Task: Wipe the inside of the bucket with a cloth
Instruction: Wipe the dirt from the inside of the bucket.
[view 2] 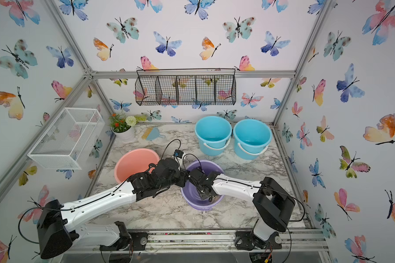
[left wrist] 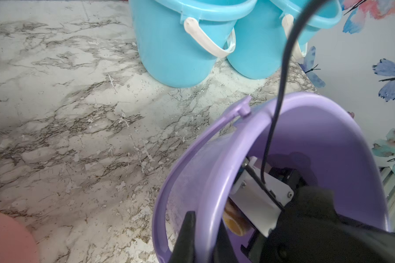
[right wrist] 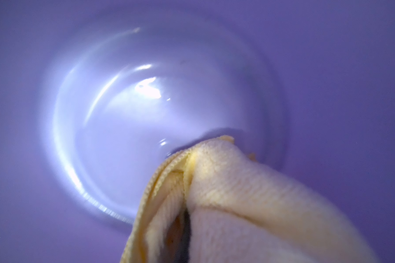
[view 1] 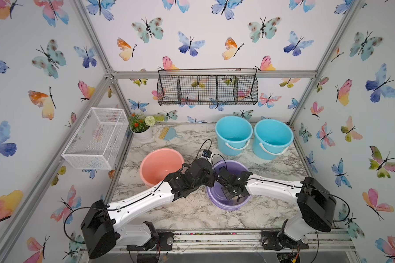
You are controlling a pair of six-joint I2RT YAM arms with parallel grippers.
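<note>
We judge wiping underway: our right gripper [view 1: 232,193] grasps the soft pale yellow fabric cloth [right wrist: 226,182] at the floor of the round purple plastic bucket [view 1: 224,206], our left gripper [left wrist: 203,230] clenched on its rim, so next we should sweep the walls.

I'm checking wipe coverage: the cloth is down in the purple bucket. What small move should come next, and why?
Probably sweep the cloth across the floor of the purple bucket: the right gripper holds it bunched, its tip at the floor's edge, the shiny middle uncovered, and the left gripper clamps the rim.
</note>
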